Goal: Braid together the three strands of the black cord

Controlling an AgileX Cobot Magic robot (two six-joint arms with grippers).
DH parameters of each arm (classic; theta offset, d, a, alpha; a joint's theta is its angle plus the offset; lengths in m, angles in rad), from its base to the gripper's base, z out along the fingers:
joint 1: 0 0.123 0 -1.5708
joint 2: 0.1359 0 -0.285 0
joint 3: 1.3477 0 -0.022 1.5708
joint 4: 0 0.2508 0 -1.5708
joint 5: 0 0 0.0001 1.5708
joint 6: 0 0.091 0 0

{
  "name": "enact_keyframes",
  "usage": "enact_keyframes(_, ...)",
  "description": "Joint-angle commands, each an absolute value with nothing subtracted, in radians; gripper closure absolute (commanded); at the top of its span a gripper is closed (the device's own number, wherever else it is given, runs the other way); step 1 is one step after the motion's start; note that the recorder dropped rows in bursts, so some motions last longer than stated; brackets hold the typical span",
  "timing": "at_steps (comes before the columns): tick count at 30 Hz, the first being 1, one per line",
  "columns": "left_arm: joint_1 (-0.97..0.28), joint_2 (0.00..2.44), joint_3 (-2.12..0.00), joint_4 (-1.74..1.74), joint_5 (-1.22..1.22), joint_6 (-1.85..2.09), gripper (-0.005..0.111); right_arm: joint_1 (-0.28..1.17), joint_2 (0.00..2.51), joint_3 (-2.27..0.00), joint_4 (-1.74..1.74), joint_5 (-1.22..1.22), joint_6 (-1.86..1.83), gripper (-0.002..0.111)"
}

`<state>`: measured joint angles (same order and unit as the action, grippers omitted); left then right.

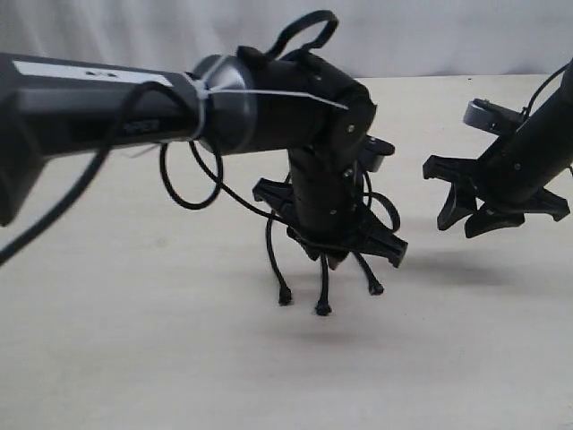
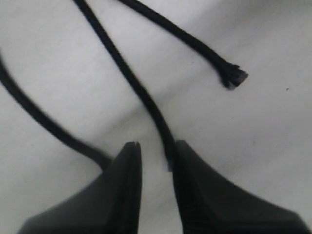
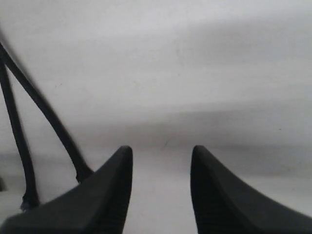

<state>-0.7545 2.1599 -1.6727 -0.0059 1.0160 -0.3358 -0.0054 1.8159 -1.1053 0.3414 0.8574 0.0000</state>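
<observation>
Three thin black strands run out from under my left gripper (image 1: 337, 258) on the pale table (image 1: 161, 340); their knobbed tips (image 1: 285, 298) lie side by side toward the front. The cord's bound end is hidden behind the left arm. In the left wrist view the left gripper (image 2: 156, 146) is open, with the middle strand (image 2: 141, 92) ending against the inner side of one finger (image 2: 195, 170). Another strand (image 2: 190, 41) shows its tip, and a third (image 2: 39, 117) passes behind the other finger. My right gripper (image 1: 470, 219) hovers open to the right, holding nothing; two strands (image 3: 46, 114) lie beside it.
A glossy arm cable loops (image 1: 190, 193) beside the left arm's wrist, and another arches over its top (image 1: 304, 31). The big left arm (image 1: 107, 98) blocks much of the scene. A white backdrop (image 1: 430, 36) stands behind the table.
</observation>
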Motion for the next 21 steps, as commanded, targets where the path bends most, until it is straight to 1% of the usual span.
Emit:
enact_keyframes(1,-0.772,2.222,-1.712,-0.017,1.034,-0.329,0.068,-0.011,1.806,-1.088,0.354,0.853,-0.035,0.07)
enact_keyframes(4,-0.772,2.247,-1.712,-0.024,1.025,-0.329,0.065,-0.011,1.806,-1.088,0.361,0.857,-0.037,0.07)
enact_keyframes(8,-0.772,2.28,-1.712,-0.016,1.008,-0.329,0.065,-0.011,1.806,-1.088,0.38,0.858,-0.046,0.07)
enact_keyframes(12,-0.772,2.315,-1.712,-0.008,1.04,-0.329,0.065,-0.011,1.806,-1.088,0.38,0.874,-0.048,0.07)
enact_keyframes(13,-0.772,2.321,-1.712,0.0,1.044,-0.329,0.067,-0.011,1.804,-1.088,0.38,0.877,-0.048,0.07)
enact_keyframes(14,-0.772,2.321,-1.712,0.01,1.046,-0.329,0.071,-0.011,1.802,-1.088,0.38,0.879,-0.054,0.07)
enact_keyframes(15,-0.772,2.321,-1.712,0.018,1.046,-0.329,0.078,-0.011,1.799,-1.088,0.38,0.879,-0.061,0.07)
enact_keyframes(17,-0.772,2.298,-1.712,0.033,1.05,-0.329,0.098,-0.011,1.792,-1.088,0.38,0.881,-0.064,0.07)
enact_keyframes(18,-0.772,2.285,-1.712,0.05,1.05,-0.329,0.105,-0.011,1.788,-1.088,0.38,0.879,-0.064,0.07)
enact_keyframes(19,-0.769,2.262,-1.712,0.076,1.048,-0.329,0.107,-0.011,1.786,-1.088,0.38,0.879,-0.064,0.07)
enact_keyframes(21,-0.753,2.194,-1.712,0.134,1.056,-0.329,0.107,-0.011,1.785,-1.088,0.385,0.879,-0.066,0.07)
